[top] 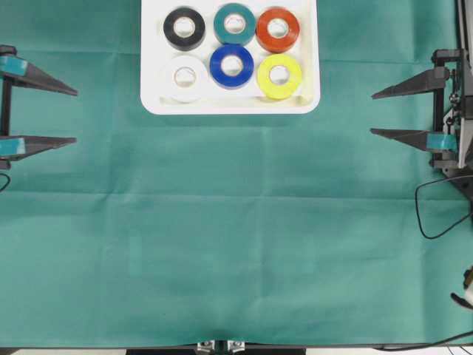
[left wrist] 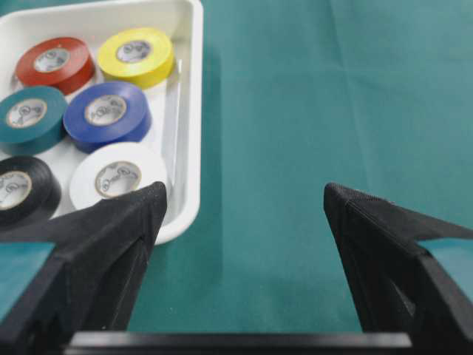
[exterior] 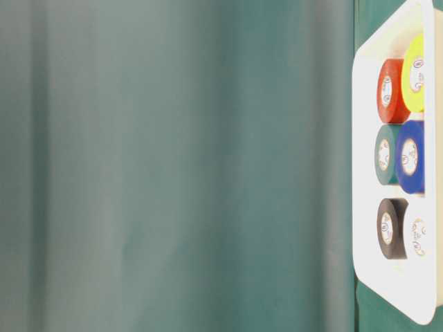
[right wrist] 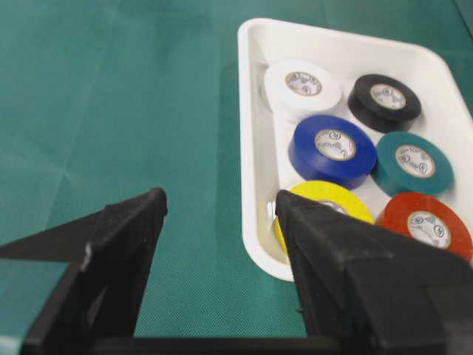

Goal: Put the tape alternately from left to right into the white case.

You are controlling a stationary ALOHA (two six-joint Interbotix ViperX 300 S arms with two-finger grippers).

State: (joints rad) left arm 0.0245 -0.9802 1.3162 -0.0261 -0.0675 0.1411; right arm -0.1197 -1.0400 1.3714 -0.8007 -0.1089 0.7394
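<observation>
The white case point(top: 151, 81) lies at the top middle of the green cloth and holds several tape rolls in two rows. In the back row sit the black roll point(top: 184, 28), the teal roll point(top: 234, 24) and the orange-red roll point(top: 277, 29). In front of them lie the white roll point(top: 185, 77), the blue roll point(top: 231, 66) and the yellow roll point(top: 279, 75). My left gripper point(top: 75, 116) hangs open at the left edge, empty. My right gripper point(top: 372, 114) is open at the right edge, also empty. Both are well clear of the case point(left wrist: 186, 148) point(right wrist: 251, 133).
A black cable point(top: 436, 211) loops over the cloth at the right edge below the right arm. Green cloth point(top: 236, 244) covers the table in front of the case. Two small metal clips point(top: 220, 345) sit at the front edge.
</observation>
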